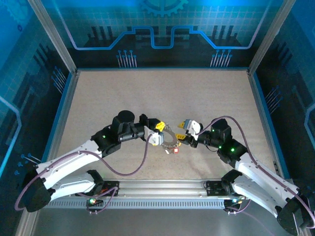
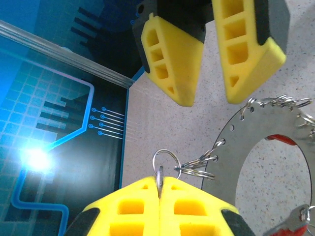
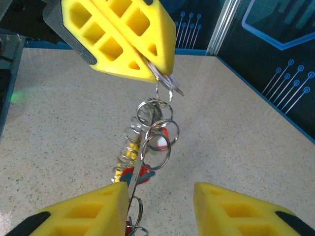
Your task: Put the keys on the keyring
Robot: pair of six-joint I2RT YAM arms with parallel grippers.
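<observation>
The keyring (image 2: 236, 147) is a flat grey plate with a wide hole and small rim holes, hanging between both grippers above the table (image 1: 197, 98). My left gripper (image 2: 160, 181) is shut on a thin metal key held edge-on, which a small split ring (image 2: 165, 160) links to the plate's rim. In the right wrist view the keyring (image 3: 138, 162) stands edge-on against the left finger of my open right gripper (image 3: 161, 194). A red key head (image 3: 140, 174) dangles below it. From above, the left gripper (image 1: 158, 132) and right gripper (image 1: 181, 136) flank the keyring (image 1: 169, 142).
Speckled beige table floor lies under the ring. Blue patterned walls (image 1: 157, 34) with metal posts (image 1: 51, 34) enclose it on three sides. A metal rail (image 1: 162, 189) runs along the near edge between the arm bases. Purple cables (image 1: 128, 169) loop beside each arm.
</observation>
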